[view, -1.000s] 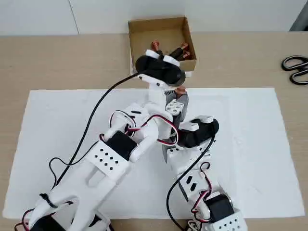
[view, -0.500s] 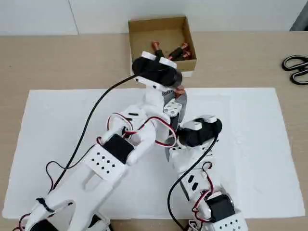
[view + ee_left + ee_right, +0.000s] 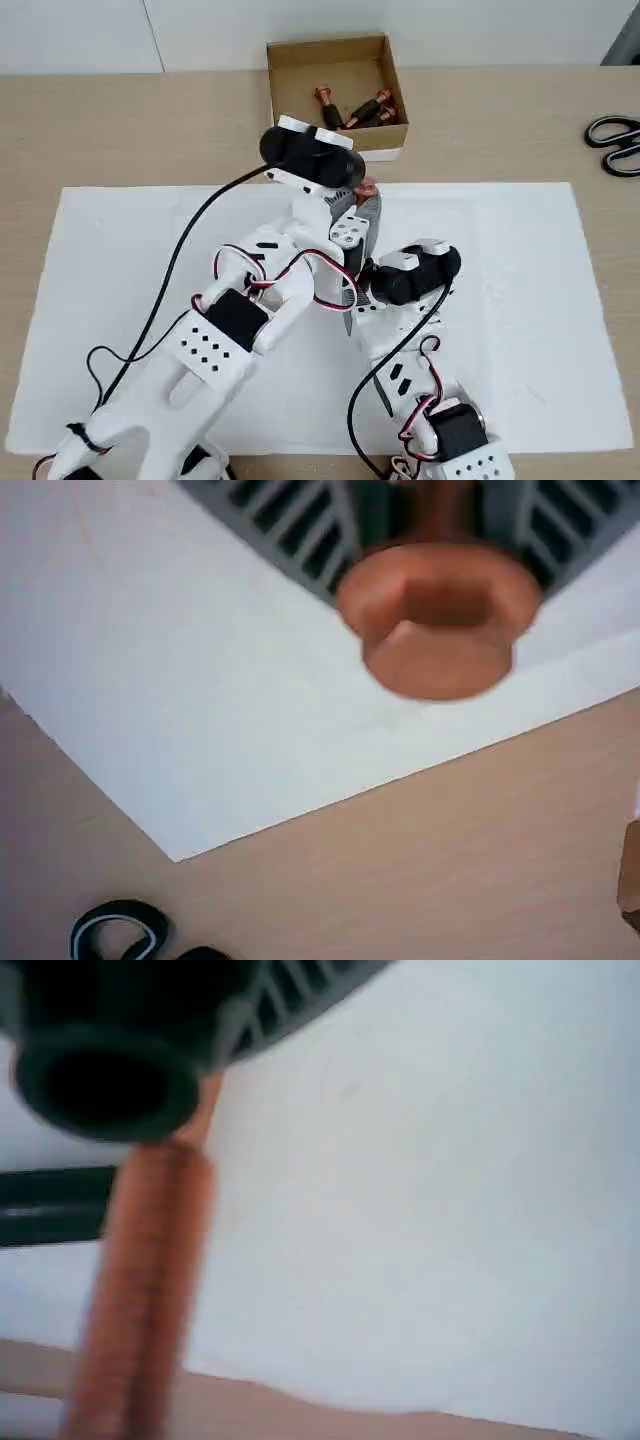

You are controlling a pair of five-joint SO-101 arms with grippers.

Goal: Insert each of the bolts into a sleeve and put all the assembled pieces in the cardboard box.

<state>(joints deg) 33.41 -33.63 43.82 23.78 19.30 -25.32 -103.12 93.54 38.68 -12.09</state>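
My left gripper (image 3: 432,525) is shut on a copper bolt (image 3: 435,620), whose hexagonal head faces the left wrist camera between the grey ribbed fingers (image 3: 290,530). From above, that bolt's head (image 3: 368,186) sticks out of the left gripper (image 3: 360,208) just in front of the cardboard box (image 3: 290,70). My right gripper (image 3: 130,1000) is shut on a black sleeve (image 3: 105,1080), its round opening toward the camera. The bolt's threaded shank (image 3: 150,1280) lies right beside that opening. In the high view the right gripper (image 3: 349,308) is mostly hidden under the left arm.
Several assembled copper-and-black pieces (image 3: 362,105) lie in the box. A white paper sheet (image 3: 520,300) covers the wooden table. Black scissors (image 3: 612,140) lie at the far right edge, their handle (image 3: 120,930) also visible from the left wrist.
The left arm's wrist has swung a little left and back from the box, carrying the bolt slightly left. The right arm has barely moved.
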